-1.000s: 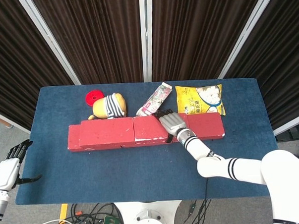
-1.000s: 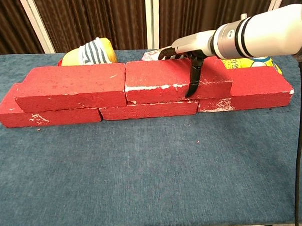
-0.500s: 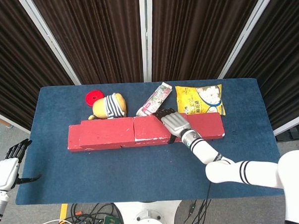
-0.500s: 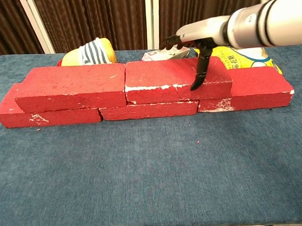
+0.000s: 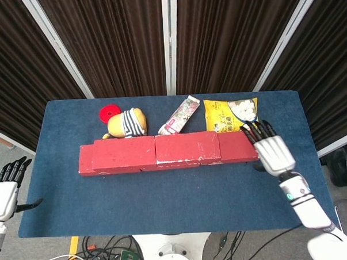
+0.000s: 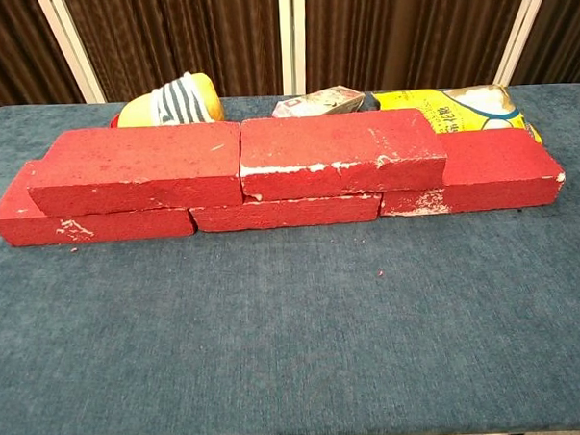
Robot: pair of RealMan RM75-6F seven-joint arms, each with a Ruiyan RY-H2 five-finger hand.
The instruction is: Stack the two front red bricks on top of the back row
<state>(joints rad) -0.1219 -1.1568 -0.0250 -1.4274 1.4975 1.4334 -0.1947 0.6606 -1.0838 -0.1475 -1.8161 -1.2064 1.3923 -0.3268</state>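
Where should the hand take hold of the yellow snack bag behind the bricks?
Probably the yellow snack bag's near edge, coming from the right side with the right hand. It lies flat behind the brick row, so a pinch at a free edge suits it better than its broad face.

Red disc [image 5: 109,113] partly behind plush toy [image 5: 127,123]; left hand [image 5: 4,194] cut by frame edge — chest view shows only a bit of the right hand

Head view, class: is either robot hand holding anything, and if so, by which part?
Nothing is held. The right hand hovers with fingers spread beside the rough red bricks; the left hand hangs open off the blue table's edge.
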